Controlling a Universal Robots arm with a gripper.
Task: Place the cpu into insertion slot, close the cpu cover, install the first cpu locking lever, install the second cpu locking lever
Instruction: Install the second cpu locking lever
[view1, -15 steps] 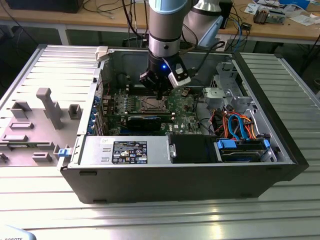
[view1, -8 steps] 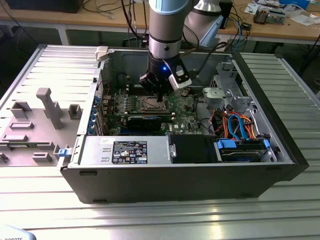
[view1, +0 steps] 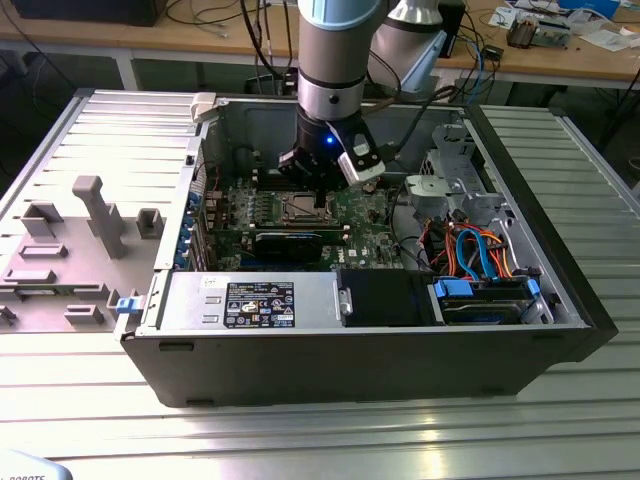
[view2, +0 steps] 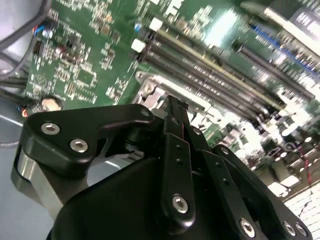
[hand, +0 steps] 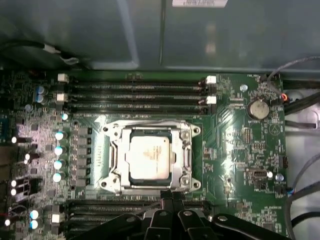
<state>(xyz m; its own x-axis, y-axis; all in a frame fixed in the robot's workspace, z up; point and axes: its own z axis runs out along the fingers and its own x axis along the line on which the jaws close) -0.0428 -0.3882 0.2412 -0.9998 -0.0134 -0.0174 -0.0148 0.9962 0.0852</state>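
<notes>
Black linkage of the end effector (hand: 172, 200) is sitting closest to the lens in both wrist views, its fingers drawn together into one narrow tip with nothing between them. That tip is hovering at one edge of the socket, at the side facing the lower bank of memory slots (hand: 115, 210).

Reading the first wrist view left to right: a column of capacitors (hand: 58, 156) is running down the motherboard (hand: 245, 165); then the cover (hand: 187, 156) is lying flat, framing the slot (hand: 114, 156), with the cpu (hand: 148, 156) seated square inside the window, its grey top exposed; a coin cell (hand: 258, 108) is sitting beyond. The cpu is lying directly ahead of the tip, close by; being square, it has no long axis.

In the exterior view the case (view1: 560, 280) is lying open on a ribbed metal surface (view1: 320, 430), the arm (view1: 335, 60) reaching down between its walls, leaving tight room.
</notes>
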